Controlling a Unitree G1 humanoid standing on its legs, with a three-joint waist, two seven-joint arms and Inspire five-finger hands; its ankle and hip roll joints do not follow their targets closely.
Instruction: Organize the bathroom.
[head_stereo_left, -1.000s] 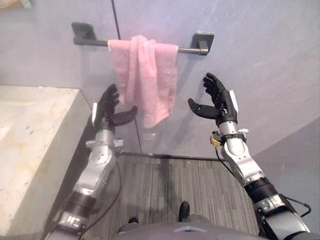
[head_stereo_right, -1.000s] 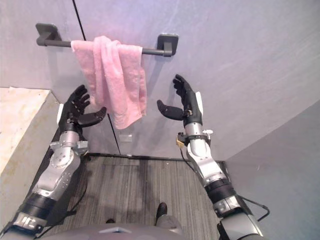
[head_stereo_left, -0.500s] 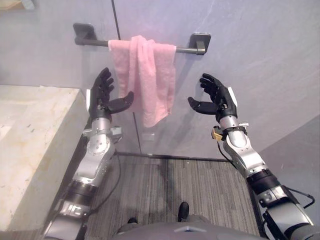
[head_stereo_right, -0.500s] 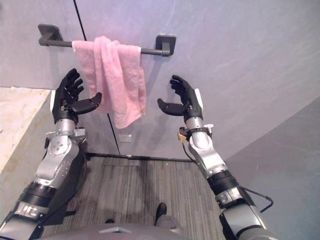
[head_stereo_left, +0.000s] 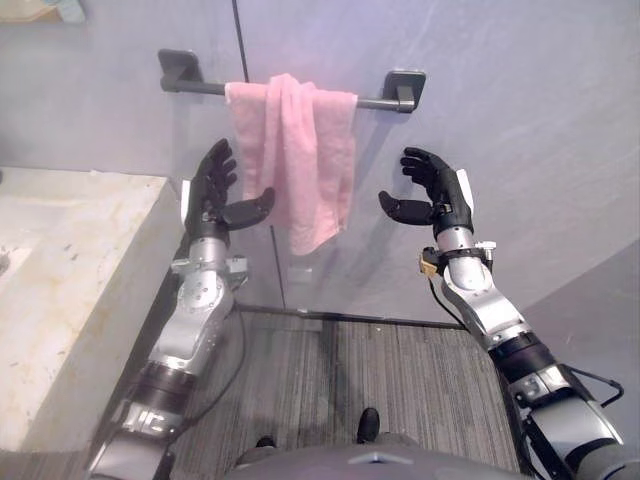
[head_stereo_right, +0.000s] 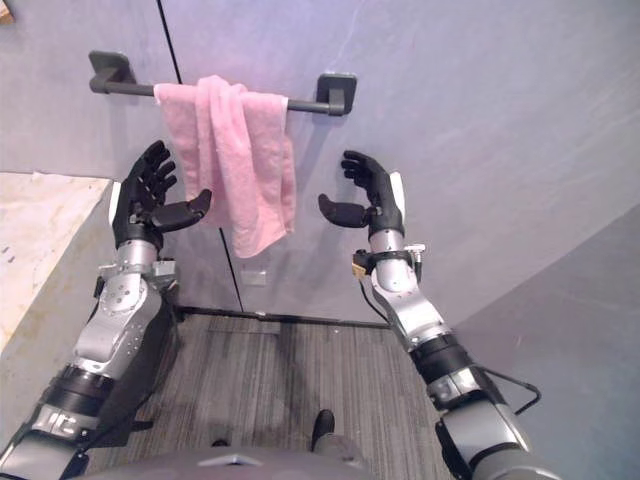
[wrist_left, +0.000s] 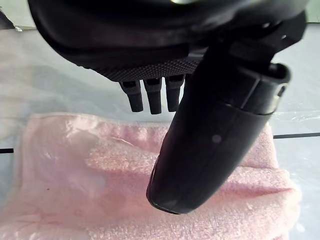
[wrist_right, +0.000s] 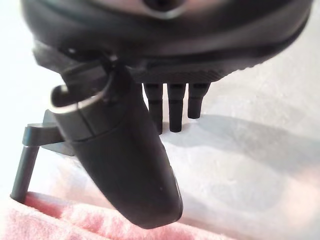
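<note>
A pink towel (head_stereo_left: 300, 160) hangs bunched over a dark bar (head_stereo_left: 380, 101) fixed to the grey wall (head_stereo_left: 520, 110), its folds gathered at the middle of the bar and its lower end tapering to a point between the two raised arms. The left hand (head_stereo_left: 215, 195) is held up just to the left of the towel, its fingers (head_stereo_left: 218, 170) straight and spread, the thumb pointing across toward the cloth and lying close to its edge; I cannot tell whether it touches, and the hand has hold of nothing. In the left wrist view the towel (wrist_left: 75, 165) lies past the thumb with the fingers extended above it. The right hand (head_stereo_left: 440, 195) is raised to the right of the towel, clearly apart from it, palm turned toward the cloth, fingers loosely bent and thumb out, with nothing in its grasp. In the right wrist view the end of the bar (wrist_right: 22, 170) and a strip of the towel (wrist_right: 45, 222) show beyond the thumb. A pale stone table (head_stereo_left: 60, 290) stands at the robot's left, and striped carpet (head_stereo_left: 380, 370) covers the floor below
</note>
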